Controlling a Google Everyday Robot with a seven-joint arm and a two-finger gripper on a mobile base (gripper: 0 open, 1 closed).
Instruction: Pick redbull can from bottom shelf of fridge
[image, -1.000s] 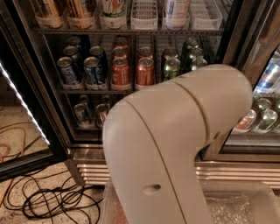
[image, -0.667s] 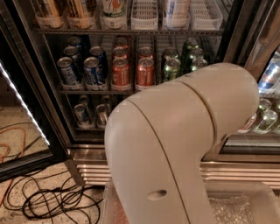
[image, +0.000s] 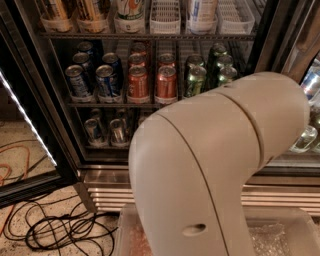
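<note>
The fridge (image: 59, 125) stands open ahead, with a ribbed steel base (image: 107, 192). On its bottom shelf (image: 102, 146), at the left, stand two slim blue-and-silver redbull cans (image: 94, 131), side by side. My big beige arm link (image: 215, 165) fills the middle and right of the view and hides the rest of that shelf. The gripper is not in view; it is either behind the arm or outside the picture.
The rack above holds dark-blue cans (image: 80, 80), orange cans (image: 139, 82) and green cans (image: 196, 80). Bottles stand on the top rack. Green cans (image: 305, 140) show at the right. The door's white light strip (image: 27, 117) is at the left. Black cables (image: 60, 230) lie on the floor.
The arm link has swung a little to the right, so its upper end now reaches further toward the right edge. The cans have not moved.
</note>
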